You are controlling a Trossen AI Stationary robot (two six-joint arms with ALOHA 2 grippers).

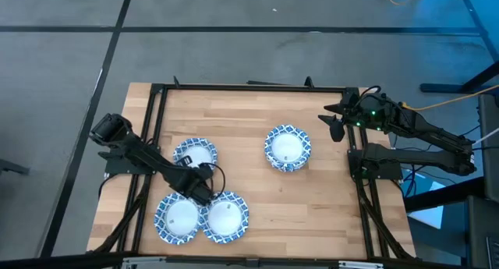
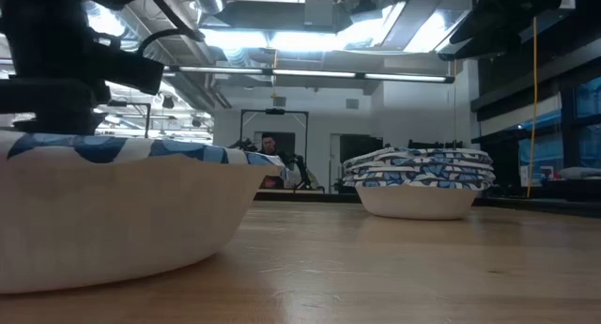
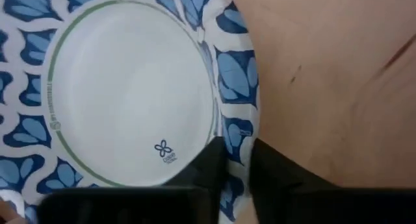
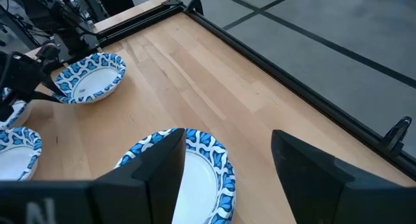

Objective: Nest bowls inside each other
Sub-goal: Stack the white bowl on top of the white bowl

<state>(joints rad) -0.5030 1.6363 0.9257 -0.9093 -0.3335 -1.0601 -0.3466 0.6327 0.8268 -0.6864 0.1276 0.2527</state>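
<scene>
Your left gripper (image 1: 199, 192) sits low in the lower left of the high view, in the middle of three loose bowls: one above it (image 1: 195, 154), one at the lower left (image 1: 178, 218) and one at the lower right (image 1: 227, 216). In the left wrist view its two dark fingers (image 3: 208, 162) straddle the patterned rim of a bowl (image 3: 130, 87), one inside and one outside, pinching it; by the high view this is most likely the upper bowl, but you cannot be sure.

The stack of nested bowls (image 1: 287, 148) stands alone right of centre, and the low view shows several rims layered there (image 2: 419, 167). Your right gripper (image 1: 337, 122) waits at the upper right by the table frame (image 1: 249, 87), fingers partly open and empty.

The likely risk is the thin rim pinch: a light bowl held by one edge may tilt or slip as you lift. The lower pair of bowls look to be touching, so dragging one could shove the other toward the near edge of the table (image 1: 327, 214), which is close.

Bare wood lies open between the cluster and the stack, so you have a clear path rightward. Room is tightest at the bottom edge.
</scene>
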